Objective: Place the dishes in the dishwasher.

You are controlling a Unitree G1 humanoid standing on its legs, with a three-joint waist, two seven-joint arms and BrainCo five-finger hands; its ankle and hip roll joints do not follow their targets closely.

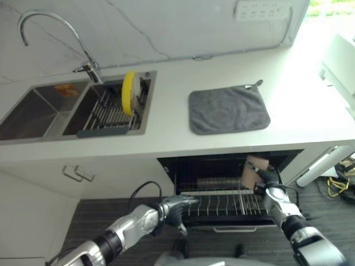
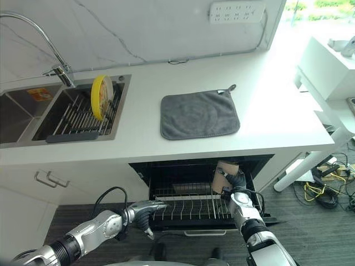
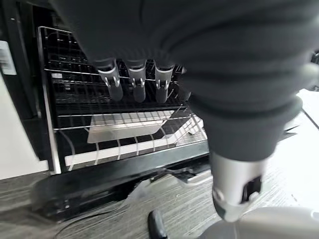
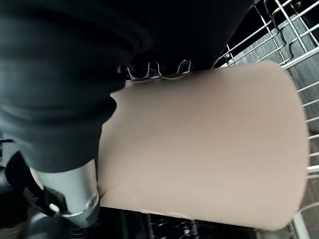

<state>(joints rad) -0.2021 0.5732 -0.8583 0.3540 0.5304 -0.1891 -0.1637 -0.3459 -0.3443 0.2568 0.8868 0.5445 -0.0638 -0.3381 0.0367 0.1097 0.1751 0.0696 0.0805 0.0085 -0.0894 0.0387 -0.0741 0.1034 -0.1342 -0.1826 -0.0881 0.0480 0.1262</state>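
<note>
One cup (image 2: 224, 173), pale beige, sits in the right hand (image 2: 235, 180), whose fingers wrap its side; it hangs above the right end of the pulled-out rack (image 2: 188, 209) of the dishwasher (image 2: 145, 169) under the worktop (image 2: 266, 130), its long axis roughly upright in the eye views. The rack lies straight below, so the coming move looks like a short drop. Nearer the rack's left front, the left hand (image 1: 178, 207) hovers with relaxed fingers, empty. A yellow plate (image 1: 130, 92) stands on edge in the sink (image 1: 33, 113).

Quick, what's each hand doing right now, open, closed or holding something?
Left hand: open, holding nothing, by the dishwasher rack.
Right hand: closed on the beige cup.
</note>
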